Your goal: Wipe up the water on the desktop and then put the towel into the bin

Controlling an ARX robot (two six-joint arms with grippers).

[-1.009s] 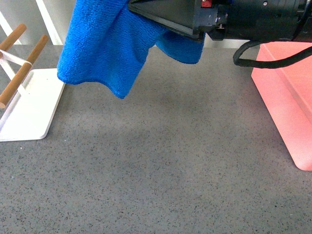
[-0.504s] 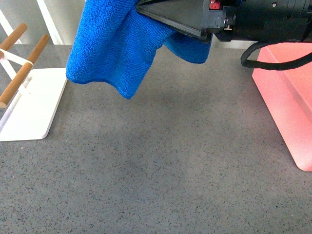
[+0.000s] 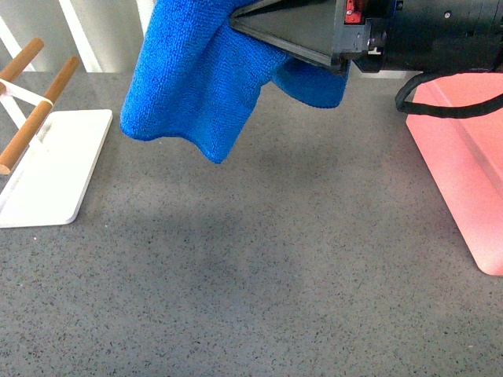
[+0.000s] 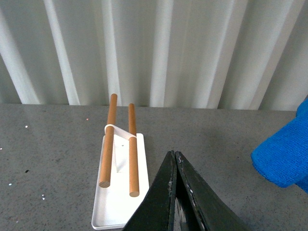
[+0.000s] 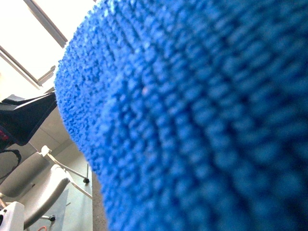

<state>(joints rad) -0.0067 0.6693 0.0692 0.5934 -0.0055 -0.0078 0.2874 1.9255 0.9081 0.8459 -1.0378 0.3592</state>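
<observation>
Shifted toward the bin [image 3: 464, 165] since 1 second ago: my right gripper [image 3: 251, 20] and the towel [image 3: 196, 86].
It clamps the towel, which hangs below its fingers, clear of the desktop [image 3: 275, 267]; my left gripper [image 4: 174, 156] is pressed closed, empty, with the rack [image 4: 118, 192] and its 2 bars just ahead.

Rack [image 3: 47, 169] left, towel [image 3: 196, 86] aloft, bin [image 3: 464, 165] right

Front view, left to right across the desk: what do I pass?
rack → towel → bin
</observation>
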